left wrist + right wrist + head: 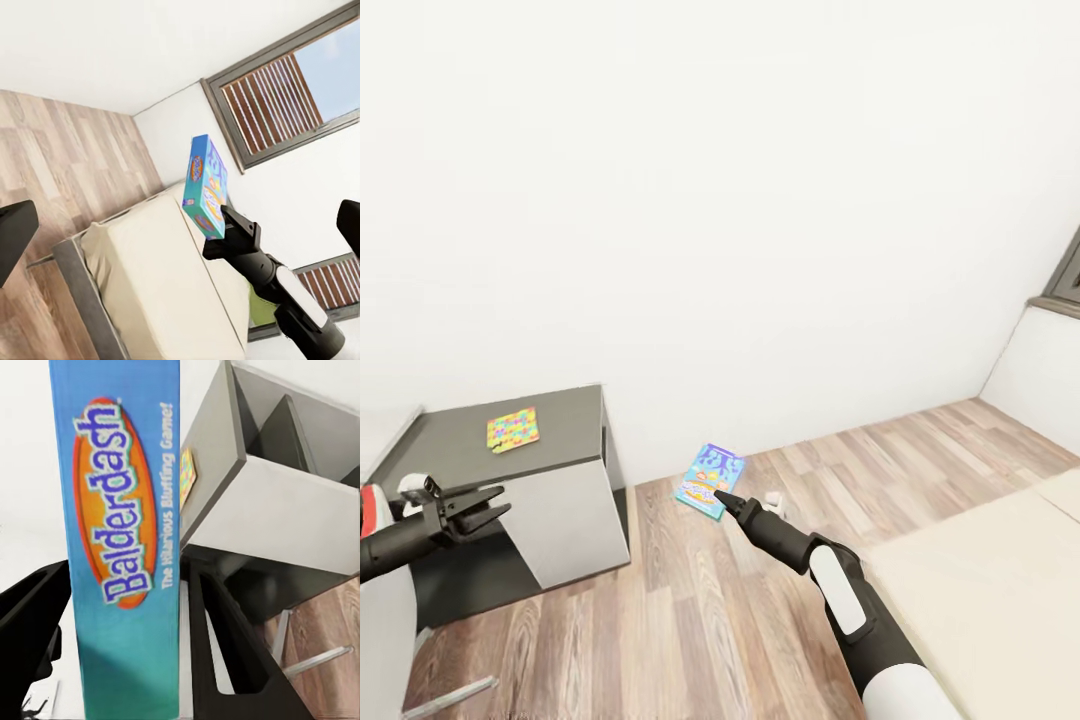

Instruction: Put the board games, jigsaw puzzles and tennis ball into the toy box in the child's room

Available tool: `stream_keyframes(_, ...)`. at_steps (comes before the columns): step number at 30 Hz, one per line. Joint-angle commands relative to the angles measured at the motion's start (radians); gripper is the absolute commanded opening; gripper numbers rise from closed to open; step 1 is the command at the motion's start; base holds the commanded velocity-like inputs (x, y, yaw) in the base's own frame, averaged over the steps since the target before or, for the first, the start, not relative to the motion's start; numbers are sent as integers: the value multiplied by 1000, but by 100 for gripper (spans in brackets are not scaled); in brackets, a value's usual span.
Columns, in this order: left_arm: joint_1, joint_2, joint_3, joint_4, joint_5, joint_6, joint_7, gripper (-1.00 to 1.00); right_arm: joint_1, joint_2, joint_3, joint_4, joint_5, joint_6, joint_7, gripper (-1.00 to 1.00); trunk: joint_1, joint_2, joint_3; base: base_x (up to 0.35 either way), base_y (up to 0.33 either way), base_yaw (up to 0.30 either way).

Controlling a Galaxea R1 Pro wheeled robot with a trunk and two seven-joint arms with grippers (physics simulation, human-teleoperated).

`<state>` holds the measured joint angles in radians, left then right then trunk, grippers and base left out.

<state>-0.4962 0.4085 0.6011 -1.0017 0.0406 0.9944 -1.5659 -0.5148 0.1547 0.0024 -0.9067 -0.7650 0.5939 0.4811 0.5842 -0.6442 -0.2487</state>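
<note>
While the right gripper grasps a board game by one edge, the flat box stands out beyond the fingers over the plank floor, its long axis lying crosswise to the arm. Seen from the left wrist, the box sits edge-up above the black fingers, and from the right wrist its glossy blue side, lettered Balderdash in an orange oval, stands between the two dark fingers, clamped on it.

A puzzle lies flat on the dark grey top of the worktop at the left, a thin square panel of small yellow, pink, blue and green pieces. It is well apart from the held box, left of it and farther off. The left gripper hovers near that worktop's near edge with its fingers released and nothing between them, so that arm looks the nearer one to the puzzle.

At the right the bed shows a plain cream cover, soft and matte. I judge the box must travel left toward the worktop.
</note>
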Motion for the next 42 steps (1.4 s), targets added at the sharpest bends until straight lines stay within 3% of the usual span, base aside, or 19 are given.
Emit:
stream_keyframes(1,-1,0,0,0,-2,11,-5,100,-1,0,-1,-1,-10,7,-1,-100,-4,6,1,0,0,275)
stream_keyframes(23,-1,0,0,0,-2,10,-5,100,-1,6,-1,-1,-8,7,-1,-100,-88,160,52,0,0,274)
stream_keyframes(29,-1,1,0,0,-1,10,-5,100,-1,6,-1,-1,-8,7,-1,-100,-88,160,47,0,0,273)
stream_keyframes(35,-1,1,0,1,-1,10,-5,100,-1,6,-1,0,-8,7,-1,-100,-111,202,61,0,0,273)
stream_keyframes(42,-1,0,1,0,0,10,-5,100,-1,6,-1,-1,-8,7,-2,-100,-111,202,55,0,0,273)
